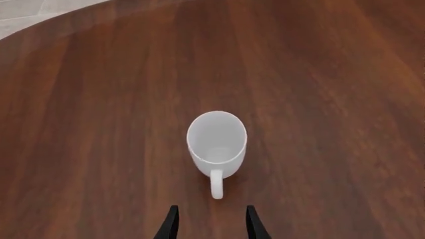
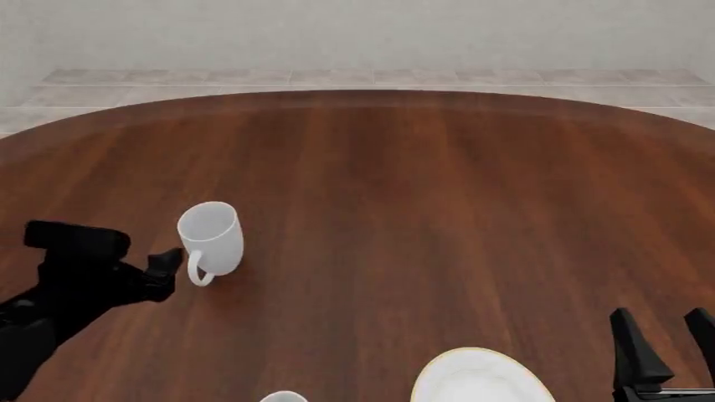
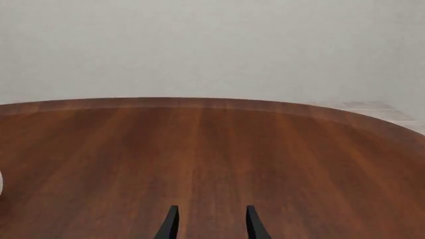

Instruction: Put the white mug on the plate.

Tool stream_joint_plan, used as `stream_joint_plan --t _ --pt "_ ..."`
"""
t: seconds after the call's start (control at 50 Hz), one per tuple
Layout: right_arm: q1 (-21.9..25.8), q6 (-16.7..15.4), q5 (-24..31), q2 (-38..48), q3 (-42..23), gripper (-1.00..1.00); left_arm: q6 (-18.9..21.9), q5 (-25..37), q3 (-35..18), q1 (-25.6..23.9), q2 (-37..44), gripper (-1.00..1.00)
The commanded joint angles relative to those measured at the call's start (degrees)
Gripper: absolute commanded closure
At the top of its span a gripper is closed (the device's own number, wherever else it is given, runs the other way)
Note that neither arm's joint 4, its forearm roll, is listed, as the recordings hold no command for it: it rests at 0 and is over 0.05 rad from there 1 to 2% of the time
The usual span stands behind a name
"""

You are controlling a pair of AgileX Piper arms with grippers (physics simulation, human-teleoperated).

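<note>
White mug (image 2: 210, 237): upright on the wooden table (image 2: 424, 209), toward your left side in the front view, with its handle turned back toward your left arm. From the left wrist view, the mug (image 1: 216, 144) sits open-mouthed straight ahead of the fingers, handle pointing at them.
Left gripper (image 2: 167, 261): just beside the mug's handle, not touching it. In the left wrist view you can see the two dark fingertips (image 1: 169, 224) spread apart, with nothing between them.
Plate (image 2: 483, 377): at the near edge of the table toward your right, cut off by the bottom of the front view, well apart from the mug.
Right gripper (image 2: 659, 343): low at the near right, just beside the plate, fingers pointing up and spread with nothing between them. Its wrist view shows the fingers (image 3: 171, 223) apart over bare table.
Other cup (image 2: 283, 396): only a sliver of white rim shows at the near edge.
</note>
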Motion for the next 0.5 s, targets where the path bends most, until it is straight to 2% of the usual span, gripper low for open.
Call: stream_joint_plan --t 0.02,0.5 --pt "0.0 -0.1 0.0 0.0 0.0 -1.0 -1.6 -1.4 -2.4 -1.4 5.5 -1.0" --pt "0.0 -0.1 0.0 0.0 0.0 -1.0 -3.4 -4.5 -5.0 -1.5 13.6 -1.0"
